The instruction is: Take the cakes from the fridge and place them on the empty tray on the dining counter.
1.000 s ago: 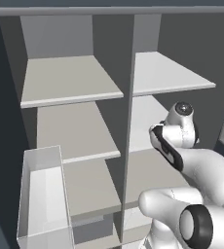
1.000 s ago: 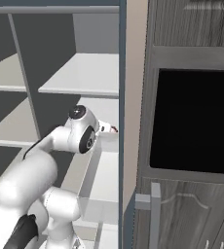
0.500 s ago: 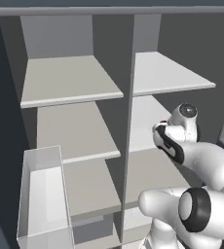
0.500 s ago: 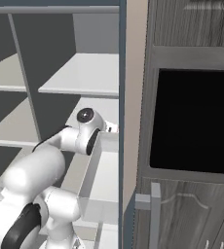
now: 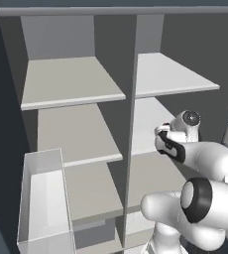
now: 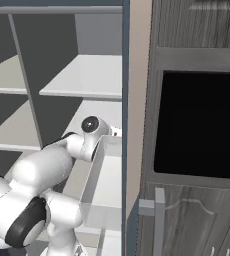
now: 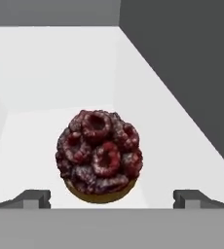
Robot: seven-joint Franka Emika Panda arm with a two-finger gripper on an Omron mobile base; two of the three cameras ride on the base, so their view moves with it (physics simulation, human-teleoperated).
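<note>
Inside the open fridge, you have the arm reaching into the right-hand column of pale grey shelves, with a clear door bin at lower left in the left base view and another clear bin just beside the arm in the right base view. Note the grey wood-grain cabinet with its black panel standing right of the fridge.

Your gripper is spread wide: both fingertips sit well apart at the bottom of the hand view, holding nothing.

Your target, the round dark red-brown raspberry cake, rests on the white shelf floor, near its front edge and roughly midway between the side walls. It lies straight ahead of the gripper, centred between the fingertips, slightly toward the left one. Being round, it offers no long axis to align with. In my judgement, a straight advance should bring the fingers to either side of it before closing.
</note>
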